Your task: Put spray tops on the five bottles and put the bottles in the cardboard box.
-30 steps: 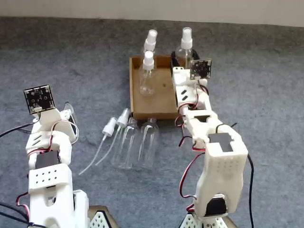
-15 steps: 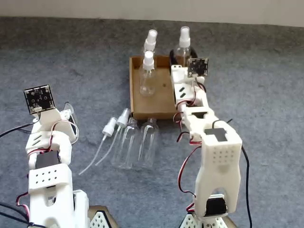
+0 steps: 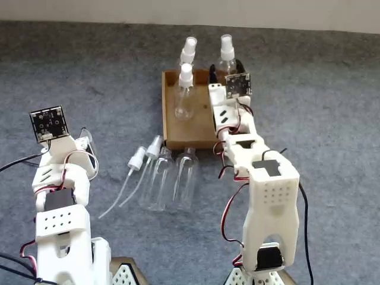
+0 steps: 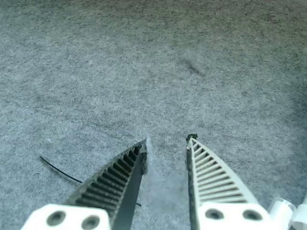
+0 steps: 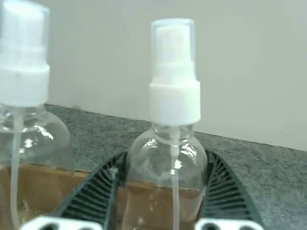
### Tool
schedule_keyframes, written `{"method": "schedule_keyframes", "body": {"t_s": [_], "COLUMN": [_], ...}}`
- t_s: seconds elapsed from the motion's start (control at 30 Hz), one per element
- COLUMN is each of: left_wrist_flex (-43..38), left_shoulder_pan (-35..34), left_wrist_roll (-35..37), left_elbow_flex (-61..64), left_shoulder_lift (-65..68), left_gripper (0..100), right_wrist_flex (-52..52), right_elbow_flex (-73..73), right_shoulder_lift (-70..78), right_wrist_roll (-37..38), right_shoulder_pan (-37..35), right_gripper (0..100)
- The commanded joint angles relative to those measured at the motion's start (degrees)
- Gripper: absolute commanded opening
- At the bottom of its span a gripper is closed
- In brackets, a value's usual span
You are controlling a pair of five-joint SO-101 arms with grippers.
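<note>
My right gripper (image 3: pixel 222 70) is shut on a clear bottle with a white spray top (image 3: pixel 226 52), held upright by the cardboard box's (image 3: pixel 202 127) far right corner. The right wrist view has both fingers pressed against that bottle (image 5: pixel 173 158). A second capped bottle (image 3: pixel 184 95) stands inside the box, and a third (image 3: pixel 189 50) stands just behind it. Two uncapped bottles (image 3: pixel 157 178) (image 3: pixel 185 175) lie in front of the box beside two loose spray tops (image 3: pixel 133 160) (image 3: pixel 153 147). My left gripper (image 4: pixel 168 141) hangs open over bare carpet.
Grey carpet (image 3: pixel 326 119) covers the whole table, with a pale wall behind. The left arm (image 3: pixel 59 178) stands at the near left, away from the bottles. A neighbouring capped bottle (image 5: pixel 24 120) sits close beside the one I hold.
The right arm has moved left toward the box, carrying the capped bottle with it. The left arm has stayed still.
</note>
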Motion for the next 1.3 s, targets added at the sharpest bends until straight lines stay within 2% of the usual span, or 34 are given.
{"method": "schedule_keyframes", "body": {"t_s": [0.0,0.2,0.43,0.9,1.03,1.27], "left_wrist_flex": [-1.1,-1.1,-1.1,-1.1,-1.1,-1.1], "left_shoulder_pan": [0.5,0.5,0.5,0.5,0.5,0.5], "left_wrist_roll": [0.5,0.5,0.5,0.5,0.5,0.5], "left_elbow_flex": [-0.3,-0.3,-0.3,-0.3,-0.3,-0.3], "left_shoulder_lift": [-0.1,-0.1,-0.1,-0.1,-0.1,-0.1], "left_gripper": [14,14,14,14,14,14], "right_wrist_flex": [-1.3,-1.3,-1.2,-1.0,5.2,8.8], "right_elbow_flex": [-3.0,-2.9,-2.9,-3.3,-3.6,-5.0], "right_shoulder_lift": [-0.9,-1.1,-1.2,-1.4,-1.5,-4.8], "right_wrist_roll": [0.7,0.7,0.7,1.1,1.1,1.1], "right_shoulder_pan": [-0.4,-0.4,-0.4,-0.4,-0.4,-0.4], "right_gripper": [14.2,15.2,27.4,27.6,27.7,27.7]}}
